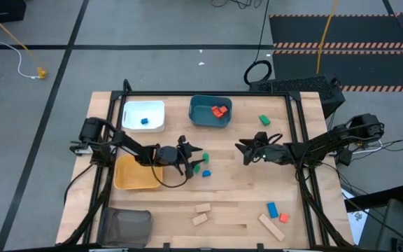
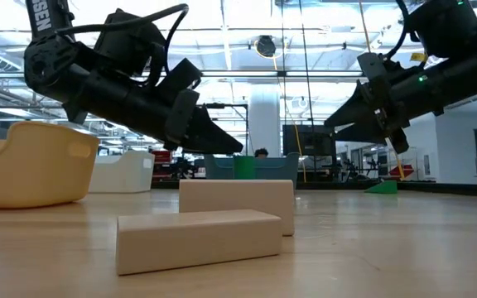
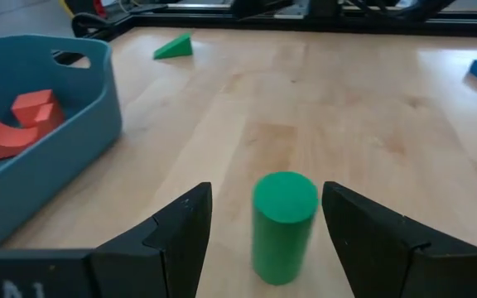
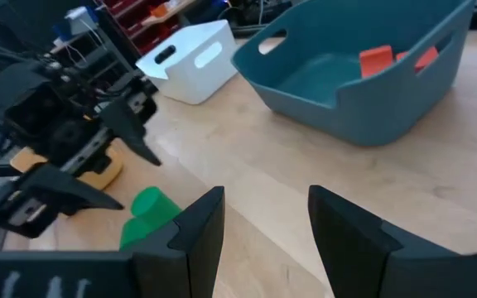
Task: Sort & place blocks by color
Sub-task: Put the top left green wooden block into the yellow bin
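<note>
A green cylinder block stands upright on the table between the fingers of my open left gripper, with a gap on each side. In the high view that gripper is at the table's middle, just right of the yellow tray, and a small blue block lies beside it. My right gripper hovers open right of centre, facing the left one; its wrist view shows the green cylinder ahead. Red blocks lie in the teal tray, and a blue block lies in the white tray.
A green wedge lies right of the teal tray. Two tan blocks sit near the front edge. A blue block, an orange one and a long tan one lie at front right. A dark mesh basket is at front left.
</note>
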### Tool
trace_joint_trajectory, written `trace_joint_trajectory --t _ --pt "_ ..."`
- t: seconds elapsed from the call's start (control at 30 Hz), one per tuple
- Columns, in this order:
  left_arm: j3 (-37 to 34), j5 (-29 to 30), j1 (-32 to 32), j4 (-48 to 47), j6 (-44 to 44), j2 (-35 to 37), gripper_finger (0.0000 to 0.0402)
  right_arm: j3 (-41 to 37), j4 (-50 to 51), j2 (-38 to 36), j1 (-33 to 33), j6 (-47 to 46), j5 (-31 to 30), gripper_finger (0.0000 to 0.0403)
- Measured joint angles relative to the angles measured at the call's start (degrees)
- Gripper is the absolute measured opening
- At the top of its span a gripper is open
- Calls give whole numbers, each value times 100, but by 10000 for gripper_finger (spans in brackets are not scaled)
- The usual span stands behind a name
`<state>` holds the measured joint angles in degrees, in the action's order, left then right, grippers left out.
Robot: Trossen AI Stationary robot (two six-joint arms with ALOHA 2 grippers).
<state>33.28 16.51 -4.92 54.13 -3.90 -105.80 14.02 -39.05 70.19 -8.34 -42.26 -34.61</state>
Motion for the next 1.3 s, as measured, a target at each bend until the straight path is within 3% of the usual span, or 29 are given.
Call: trace_joint_trajectory --t 0.97,1.3 --pt "181 56 -47 -44 164 4 232 0 -306 0 0 187 9 166" --pt "186 631 -252 426 -71 -309 232 0 -319 0 0 169 14 166"
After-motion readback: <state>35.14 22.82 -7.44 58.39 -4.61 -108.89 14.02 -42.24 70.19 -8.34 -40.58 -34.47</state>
